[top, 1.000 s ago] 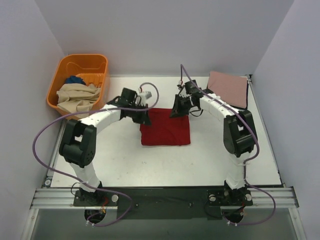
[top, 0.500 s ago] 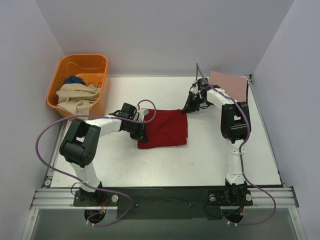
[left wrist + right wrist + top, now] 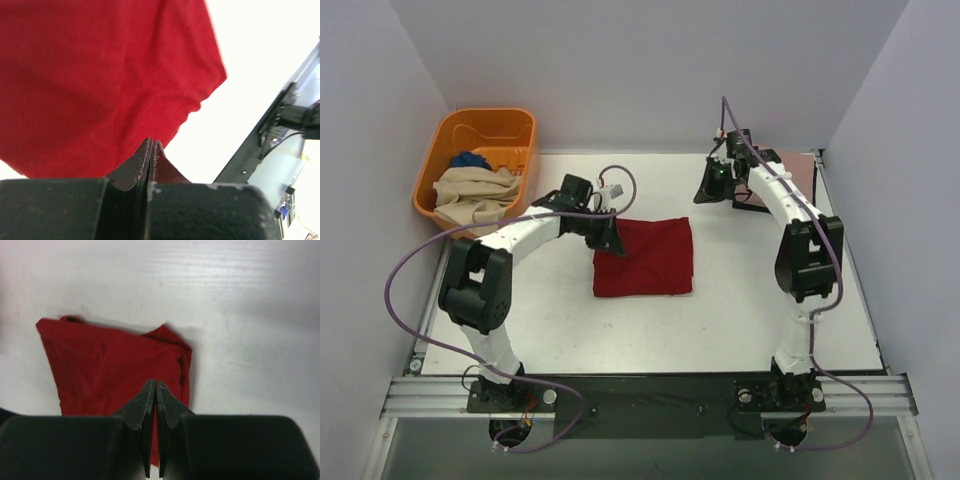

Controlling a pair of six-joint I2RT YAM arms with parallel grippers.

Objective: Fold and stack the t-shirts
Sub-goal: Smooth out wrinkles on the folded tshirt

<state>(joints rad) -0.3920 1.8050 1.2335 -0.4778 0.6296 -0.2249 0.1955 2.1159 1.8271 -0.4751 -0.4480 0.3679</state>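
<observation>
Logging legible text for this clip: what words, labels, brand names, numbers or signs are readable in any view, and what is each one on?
None: no text can be read in any of the three views.
Dark red t-shirt: plain cloth, no print or tag showing.
Orange basket: no marking visible.
Small white fitting on the left arm's wrist: too small to tell whether it carries any label.
</observation>
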